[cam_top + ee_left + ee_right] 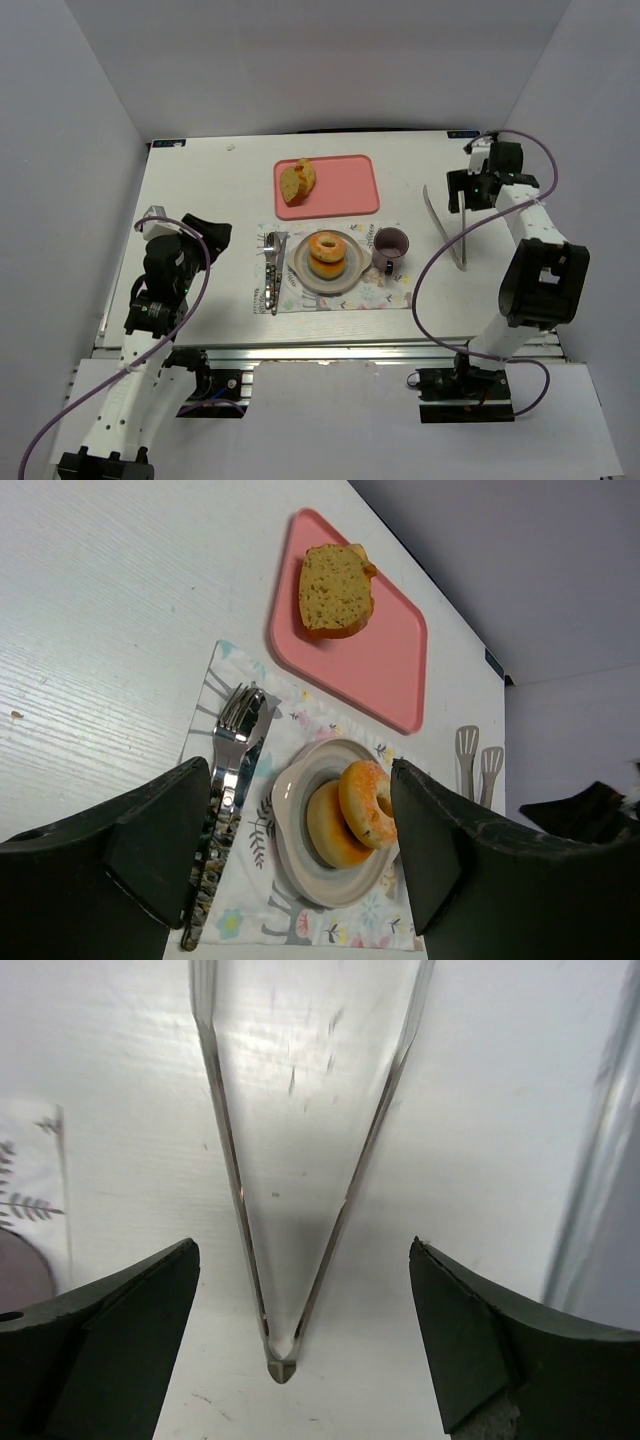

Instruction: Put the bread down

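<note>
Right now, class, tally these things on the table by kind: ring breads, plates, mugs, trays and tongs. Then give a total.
Ring breads: 2
Plates: 1
Mugs: 1
Trays: 1
Tongs: 1
Total: 6

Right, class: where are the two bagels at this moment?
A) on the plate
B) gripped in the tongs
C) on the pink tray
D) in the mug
A: both bagels sit stacked on the plate, while the pink tray holds only sliced bread.
</note>
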Robot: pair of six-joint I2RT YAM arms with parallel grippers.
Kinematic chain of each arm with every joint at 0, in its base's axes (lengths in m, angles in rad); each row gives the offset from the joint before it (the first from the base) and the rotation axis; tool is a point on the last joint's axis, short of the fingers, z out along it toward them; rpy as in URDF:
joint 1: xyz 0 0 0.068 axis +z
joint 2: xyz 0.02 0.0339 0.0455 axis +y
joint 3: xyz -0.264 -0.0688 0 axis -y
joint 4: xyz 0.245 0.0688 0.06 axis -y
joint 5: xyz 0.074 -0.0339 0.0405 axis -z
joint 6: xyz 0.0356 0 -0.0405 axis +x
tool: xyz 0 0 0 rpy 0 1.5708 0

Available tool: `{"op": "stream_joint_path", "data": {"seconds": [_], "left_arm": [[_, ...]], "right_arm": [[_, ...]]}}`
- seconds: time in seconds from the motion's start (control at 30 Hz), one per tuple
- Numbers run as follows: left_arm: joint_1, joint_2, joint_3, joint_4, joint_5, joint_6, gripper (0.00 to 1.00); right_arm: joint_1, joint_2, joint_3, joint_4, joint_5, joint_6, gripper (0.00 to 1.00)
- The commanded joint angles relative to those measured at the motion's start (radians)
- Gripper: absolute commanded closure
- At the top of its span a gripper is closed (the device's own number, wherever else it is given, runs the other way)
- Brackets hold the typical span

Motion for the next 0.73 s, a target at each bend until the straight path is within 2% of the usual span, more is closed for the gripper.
{"op": "stream_joint_path", "data": {"seconds": [0.0, 0.1, 0.27, 0.47, 0.7], "left_arm": [[-0.003, 0.0, 0.017, 0.026, 0.001, 0.009, 0.18], [-0.003, 0.007, 0.023, 0.031, 0.004, 0.014, 0.18], [-0.003, 0.01, 0.029, 0.034, 0.004, 0.017, 0.18], [-0.003, 0.007, 0.045, 0.014, -0.006, 0.026, 0.18], [-0.003, 0.0, 0.04, 0.024, -0.006, 0.017, 0.18]], "right_arm": [[-0.004, -0.095, 0.072, -0.021, -0.058, -0.079, 0.11], [-0.004, -0.144, 0.084, 0.015, -0.117, -0.049, 0.11], [-0.004, -0.16, 0.127, 0.04, -0.144, 0.106, 0.11], [-0.003, -0.188, 0.116, 0.082, -0.223, 0.141, 0.11], [-0.001, -0.16, 0.145, 0.033, -0.283, 0.112, 0.11]]}}
